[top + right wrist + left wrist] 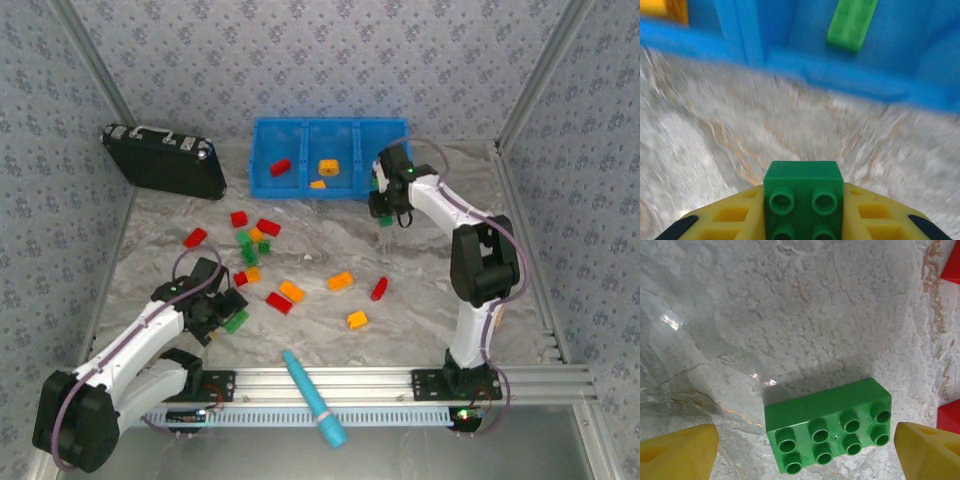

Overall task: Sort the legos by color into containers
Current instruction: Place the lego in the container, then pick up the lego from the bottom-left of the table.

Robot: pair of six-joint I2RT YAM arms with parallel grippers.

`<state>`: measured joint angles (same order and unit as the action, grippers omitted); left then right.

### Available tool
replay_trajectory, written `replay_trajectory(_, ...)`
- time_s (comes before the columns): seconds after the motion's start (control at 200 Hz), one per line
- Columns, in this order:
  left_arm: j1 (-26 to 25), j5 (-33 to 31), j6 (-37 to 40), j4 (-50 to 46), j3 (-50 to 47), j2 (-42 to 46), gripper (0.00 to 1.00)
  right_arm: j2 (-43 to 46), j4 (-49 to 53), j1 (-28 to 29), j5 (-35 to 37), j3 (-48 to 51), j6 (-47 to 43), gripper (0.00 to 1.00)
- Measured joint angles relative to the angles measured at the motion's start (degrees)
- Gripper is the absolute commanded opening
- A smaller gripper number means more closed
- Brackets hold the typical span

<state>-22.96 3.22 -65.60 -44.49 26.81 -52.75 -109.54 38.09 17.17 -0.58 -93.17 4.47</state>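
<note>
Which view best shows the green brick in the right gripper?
Right wrist: green brick close up, studs visible, clamped between yellow fingers. Top external: a green speck under the right gripper beside the blue bin. Left wrist has a different green brick.

Robot lab test booth: patterned walls, aluminium frame rail, marbled tabletop.

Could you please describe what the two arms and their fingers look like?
Both the left arm and right arm have white links, bulky black joints and a thin purple cable looping alongside. The left fingers are yellow wedges with hollow pockets; the right fingers are yellow with hollow pockets and dark tips.
</note>
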Motion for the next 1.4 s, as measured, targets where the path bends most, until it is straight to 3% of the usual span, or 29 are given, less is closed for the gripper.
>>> replay_trajectory(0.2,0.00,0.02,-0.31,1.46,0.00,-1.57,0.92,-3.89,-0.92,-2.34,1.44,-14.05,-0.52,0.32)
replay_trajectory(0.435,-1.07,-0.02,-1.57,3.17,-0.07,-3.34,0.92,-16.98,-0.85,-3.30,3.91,-29.44,-1.44,0.33)
replay_trajectory(0.525,-1.42,-0.04,-2.14,4.26,-0.33,-4.13,0.92,-22.10,0.55,-3.34,4.37,-34.12,-1.77,0.38)
replay_trajectory(0.61,-1.62,-0.24,-2.64,4.68,-0.46,-5.14,0.92,-25.46,1.68,-3.43,4.48,-36.98,-1.75,0.48)
replay_trajectory(0.715,-1.95,-0.57,-3.06,4.83,-0.39,-5.97,0.92,-26.93,2.73,-3.80,4.31,-37.79,-1.60,0.65)
replay_trajectory(0.805,-2.34,-1.03,-3.13,4.83,-0.15,-6.86,0.92,-26.97,3.06,-4.28,4.17,-37.75,-1.70,0.71)
replay_trajectory(1.005,-2.67,-1.57,-4.04,4.81,0.37,-8.13,0.91,-24.33,1.01,-4.85,2.84,-33.11,-1.53,0.73)
replay_trajectory(1.399,-3.74,-3.19,-5.86,4.44,0.50,-10.16,0.81,-17.77,-0.22,-4.83,2.73,-28.63,-2.01,0.74)
